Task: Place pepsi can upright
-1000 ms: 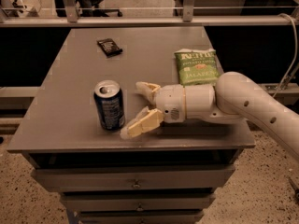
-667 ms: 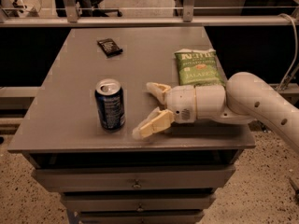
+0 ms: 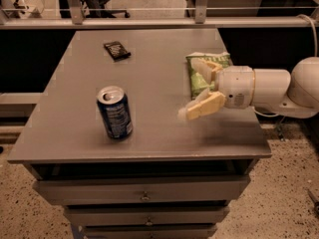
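Observation:
The pepsi can [image 3: 114, 112], blue with white markings and a silver top, stands upright on the grey table [image 3: 149, 73] near its front left. My gripper [image 3: 193, 89] is to the right of the can, well apart from it, above the table's right side. Its two cream fingers [image 3: 203, 106] are spread wide and hold nothing. The white arm comes in from the right edge.
A green chip bag [image 3: 205, 69] lies on the table's right side, partly behind my gripper. A small black packet [image 3: 116, 50] lies at the back left. Drawers sit below the table's front edge. A rail runs behind the table.
My gripper has drawn back to the right, away from the can, and stays open. The can stands upright in the same spot.

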Controlling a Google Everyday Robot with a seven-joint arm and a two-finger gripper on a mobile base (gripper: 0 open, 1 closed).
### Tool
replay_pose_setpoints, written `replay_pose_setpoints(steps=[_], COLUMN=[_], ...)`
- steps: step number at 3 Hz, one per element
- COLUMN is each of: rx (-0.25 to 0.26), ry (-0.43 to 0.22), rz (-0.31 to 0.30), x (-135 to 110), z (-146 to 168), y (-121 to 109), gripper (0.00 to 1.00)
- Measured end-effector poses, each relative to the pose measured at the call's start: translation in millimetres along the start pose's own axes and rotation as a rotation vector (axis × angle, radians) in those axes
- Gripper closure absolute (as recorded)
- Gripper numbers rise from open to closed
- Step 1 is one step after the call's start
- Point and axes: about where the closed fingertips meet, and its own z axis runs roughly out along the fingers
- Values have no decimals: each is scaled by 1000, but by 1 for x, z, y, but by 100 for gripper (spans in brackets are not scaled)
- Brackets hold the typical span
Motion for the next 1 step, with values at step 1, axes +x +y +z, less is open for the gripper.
replay_pose_setpoints(steps=[1], rx=[74], ry=[-41], rz=[-68], x=[-38], z=[-48], y=[-32], gripper=[0])
